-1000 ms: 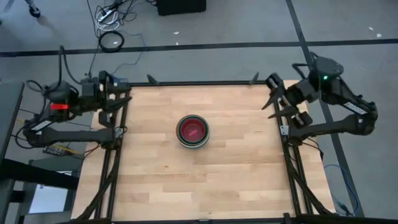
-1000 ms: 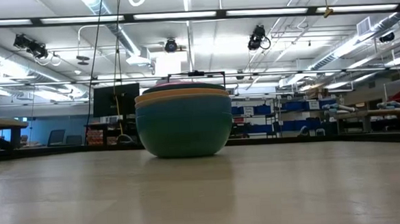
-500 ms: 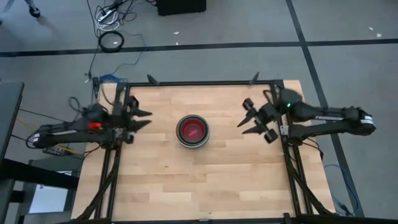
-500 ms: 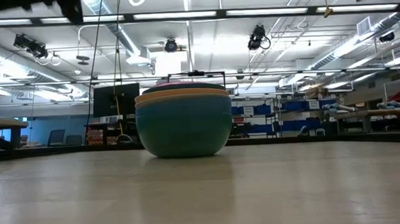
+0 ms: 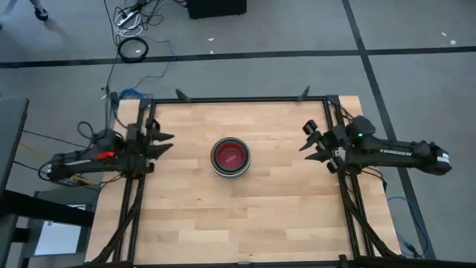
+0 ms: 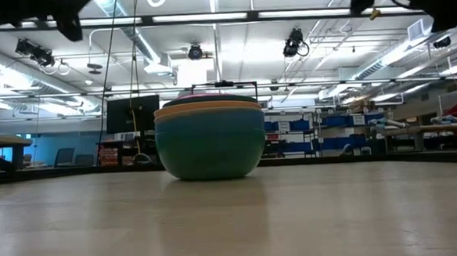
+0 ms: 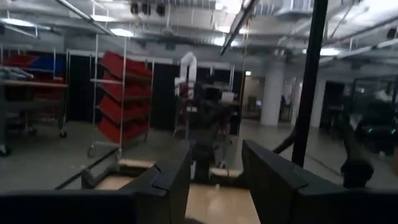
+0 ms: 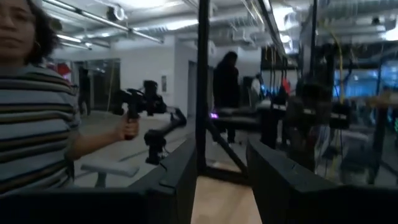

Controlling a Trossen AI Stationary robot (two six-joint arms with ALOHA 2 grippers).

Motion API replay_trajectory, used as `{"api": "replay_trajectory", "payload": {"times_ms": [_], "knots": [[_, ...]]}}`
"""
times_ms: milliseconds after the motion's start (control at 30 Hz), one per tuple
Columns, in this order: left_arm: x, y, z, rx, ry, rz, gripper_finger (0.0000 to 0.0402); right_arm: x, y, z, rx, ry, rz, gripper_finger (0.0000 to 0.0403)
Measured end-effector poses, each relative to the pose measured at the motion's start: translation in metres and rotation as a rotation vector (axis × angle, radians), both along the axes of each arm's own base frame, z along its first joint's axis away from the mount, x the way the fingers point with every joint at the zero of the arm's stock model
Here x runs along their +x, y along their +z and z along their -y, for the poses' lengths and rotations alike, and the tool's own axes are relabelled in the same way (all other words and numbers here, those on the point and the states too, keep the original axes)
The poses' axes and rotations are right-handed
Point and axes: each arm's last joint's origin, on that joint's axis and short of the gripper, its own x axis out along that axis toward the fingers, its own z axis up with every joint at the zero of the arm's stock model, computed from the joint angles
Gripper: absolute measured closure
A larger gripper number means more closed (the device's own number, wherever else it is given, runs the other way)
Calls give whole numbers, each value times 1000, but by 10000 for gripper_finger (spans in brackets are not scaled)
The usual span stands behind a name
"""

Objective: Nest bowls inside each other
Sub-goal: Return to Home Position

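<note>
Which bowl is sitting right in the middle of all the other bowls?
The red bowl. From above, its whole inside shows at the very centre, while the other bowls show only as thin rims around it.

bowls [image 5: 230,156] nested at table [image 5: 260,216] centre

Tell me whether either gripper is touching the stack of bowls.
No: in the high view the left gripper and the right gripper hang open at opposite sides, well apart from the nested bowls between them.
</note>
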Motion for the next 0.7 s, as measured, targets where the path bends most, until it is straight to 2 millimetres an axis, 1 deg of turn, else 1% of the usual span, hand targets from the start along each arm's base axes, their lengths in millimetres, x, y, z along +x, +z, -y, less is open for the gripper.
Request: {"api": "replay_trajectory", "payload": {"times_ms": [167,233,300,367,500,633,700], "knots": [[-26,15,3,-2,5,130,249,-18,8,-1,-9,31,37,275],[-28,18,3,4,6,149,249,-24,10,-1,-14,28,54,275],[-27,16,3,1,11,103,249,-27,10,0,-26,3,56,275],[-27,14,1,-3,51,60,249,-28,6,2,-35,-36,22,275],[-23,0,-1,-48,130,-73,249,-25,-6,6,-14,-110,-83,275],[-19,-8,-2,-40,146,-99,249,-24,-15,7,-23,-116,-75,275],[-16,-14,-2,-32,143,-121,249,-23,-22,8,-19,-133,-58,275]]}}
